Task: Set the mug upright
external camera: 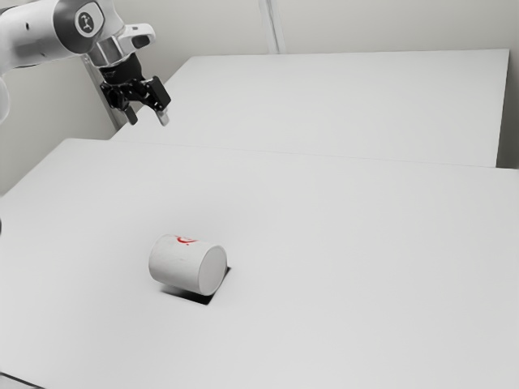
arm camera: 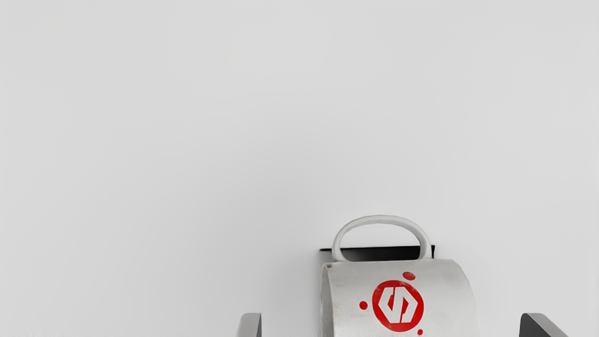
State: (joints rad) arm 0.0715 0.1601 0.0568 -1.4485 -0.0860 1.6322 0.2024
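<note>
Got white worktop (external camera: pixel 349 267). Have pincer (external camera: pixel 148 119) spread wide, holding nothing, raised well apart from mug (external camera: pixel 177 266). See mug lying on side on worktop, with handle (arm camera: pixel 381 219) and red round logo (arm camera: pixel 398 306), white angular mark inside.

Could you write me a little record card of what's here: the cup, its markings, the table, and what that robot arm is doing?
object: white mug
pose: lying on its side, closed base toward the exterior view's right
handle: sticking out from the mug's side
marking: red round logo with small red dots around it
surface: plain pale table
arm: reaching in from the exterior view's upper left
claw: open, raised, not touching the mug
task status: mug not upright
</note>
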